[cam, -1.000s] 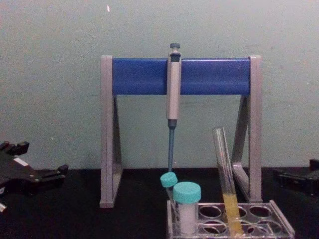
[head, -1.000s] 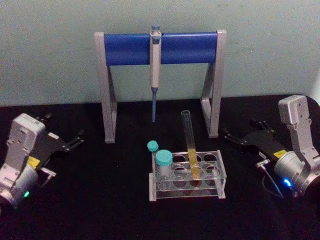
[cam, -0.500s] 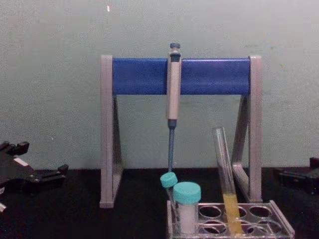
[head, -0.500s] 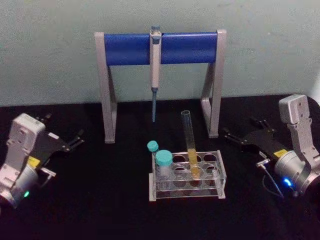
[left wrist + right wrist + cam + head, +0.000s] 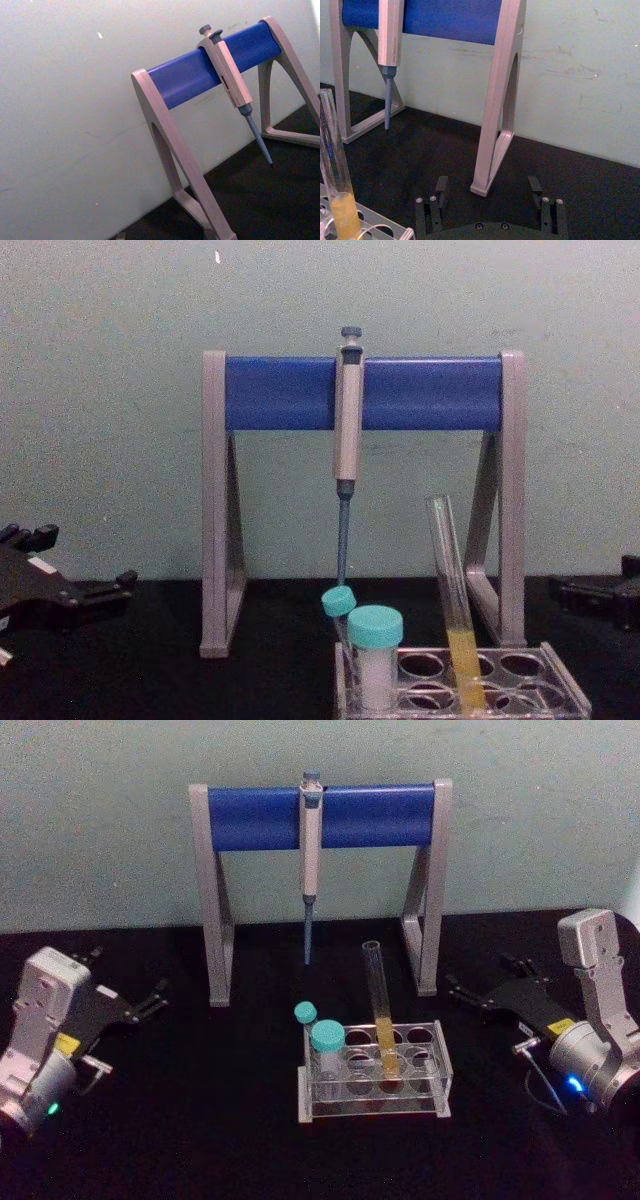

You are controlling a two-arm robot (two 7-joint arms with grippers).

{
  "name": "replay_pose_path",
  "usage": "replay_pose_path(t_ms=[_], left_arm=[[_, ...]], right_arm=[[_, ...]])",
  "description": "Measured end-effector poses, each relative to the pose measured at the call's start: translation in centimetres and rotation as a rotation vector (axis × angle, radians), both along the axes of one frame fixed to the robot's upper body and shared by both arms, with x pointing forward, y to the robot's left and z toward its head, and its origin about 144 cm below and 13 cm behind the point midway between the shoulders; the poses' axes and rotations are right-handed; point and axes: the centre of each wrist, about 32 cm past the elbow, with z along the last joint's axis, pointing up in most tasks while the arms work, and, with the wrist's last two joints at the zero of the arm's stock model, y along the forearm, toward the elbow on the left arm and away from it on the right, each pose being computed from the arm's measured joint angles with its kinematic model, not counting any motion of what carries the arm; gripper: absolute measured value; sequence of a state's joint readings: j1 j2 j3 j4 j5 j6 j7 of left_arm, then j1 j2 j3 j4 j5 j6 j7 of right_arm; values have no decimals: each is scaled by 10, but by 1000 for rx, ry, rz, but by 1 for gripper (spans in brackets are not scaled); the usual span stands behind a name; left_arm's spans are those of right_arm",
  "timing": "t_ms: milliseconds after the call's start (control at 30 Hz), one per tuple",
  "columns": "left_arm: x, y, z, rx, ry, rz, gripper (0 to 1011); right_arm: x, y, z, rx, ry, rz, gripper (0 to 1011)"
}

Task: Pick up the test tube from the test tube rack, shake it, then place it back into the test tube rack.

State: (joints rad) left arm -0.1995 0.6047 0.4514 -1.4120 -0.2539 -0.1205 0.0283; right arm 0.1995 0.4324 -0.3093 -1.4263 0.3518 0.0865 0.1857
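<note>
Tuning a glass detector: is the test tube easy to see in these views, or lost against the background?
Head view: the test tube is faint above its yellow liquid. Chest view: its clear wall blends into the pale wall behind. Right wrist view: it is cut off at the edge.

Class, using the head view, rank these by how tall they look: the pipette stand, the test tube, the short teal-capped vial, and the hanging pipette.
1. Pipette stand, tallest.
2. Pipette.
3. Test tube, looking somewhat shorter than the pipette; it stands nearer the camera, so this order is unsure.
4. Teal-capped vial, shortest, seated in the test tube rack.
</note>
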Motion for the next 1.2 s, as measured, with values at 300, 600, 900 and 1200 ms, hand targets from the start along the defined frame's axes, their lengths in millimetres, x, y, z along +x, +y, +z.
replay_pose_path(t_ms=[300,600,900,1200], left_arm=[[0,0,0,0,0,0,1001],[0,0,0,0,0,0,1001],[0,0,0,0,0,0,1001],[0,0,0,0,0,0,1001]], right_arm=[[0,0,0,0,-2,0,1000],[0,0,0,0,-2,0,1000],[0,0,0,0,-2,0,1000],[0,0,0,0,-2,0,1000]])
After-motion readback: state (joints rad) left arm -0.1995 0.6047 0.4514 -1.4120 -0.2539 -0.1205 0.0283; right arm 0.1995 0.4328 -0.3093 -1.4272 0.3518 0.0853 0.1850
